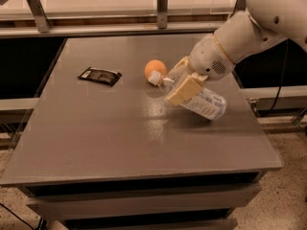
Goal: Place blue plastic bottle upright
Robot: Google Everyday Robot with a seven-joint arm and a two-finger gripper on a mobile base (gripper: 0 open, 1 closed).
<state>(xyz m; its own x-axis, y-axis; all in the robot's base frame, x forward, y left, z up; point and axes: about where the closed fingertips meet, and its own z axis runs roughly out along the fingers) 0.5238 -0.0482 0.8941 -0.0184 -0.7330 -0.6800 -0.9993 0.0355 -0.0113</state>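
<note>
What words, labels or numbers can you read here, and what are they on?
On the bottle: dark label print, too blurred to read.
On the packet: faint marks, too blurred to read.
Nothing else bears text; the gripper, shut on the bottle over the table's right side, shows none.

One orange (154,69), packet (100,75), bottle (208,104) in end effector (181,79)

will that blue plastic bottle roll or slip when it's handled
The blue plastic bottle, round-sided and held tilted by the gripper over the table's right side, would likely roll if released. It looks clear, so probably light. Its smooth wall may slip or flex.
</note>
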